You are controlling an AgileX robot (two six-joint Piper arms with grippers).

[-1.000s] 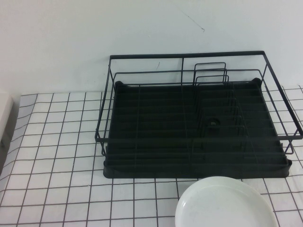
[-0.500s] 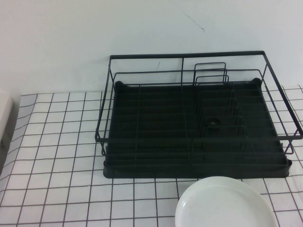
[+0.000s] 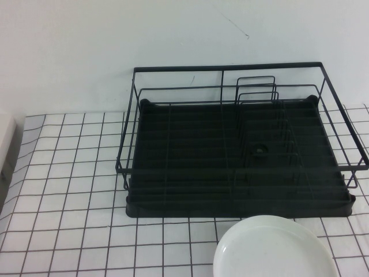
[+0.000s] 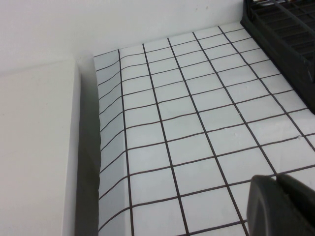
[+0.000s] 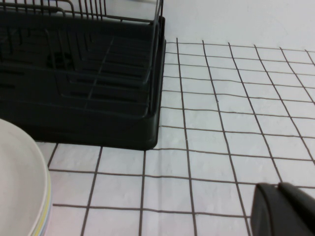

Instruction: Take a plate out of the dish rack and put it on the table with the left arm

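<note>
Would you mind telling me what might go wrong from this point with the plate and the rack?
1. The black wire dish rack looks empty, so a reach by the shut left tool, low over the white gridded table, may find no plate.
2. The round off-white plate lies just before the rack's front; the right tool, low nearby, might nudge it.

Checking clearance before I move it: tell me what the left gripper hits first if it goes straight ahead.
Most likely the bare table. The left gripper, shut, points ahead and only slightly down across open tiles; the rack sits off to one side of that line. Depth is hard to judge.
</note>
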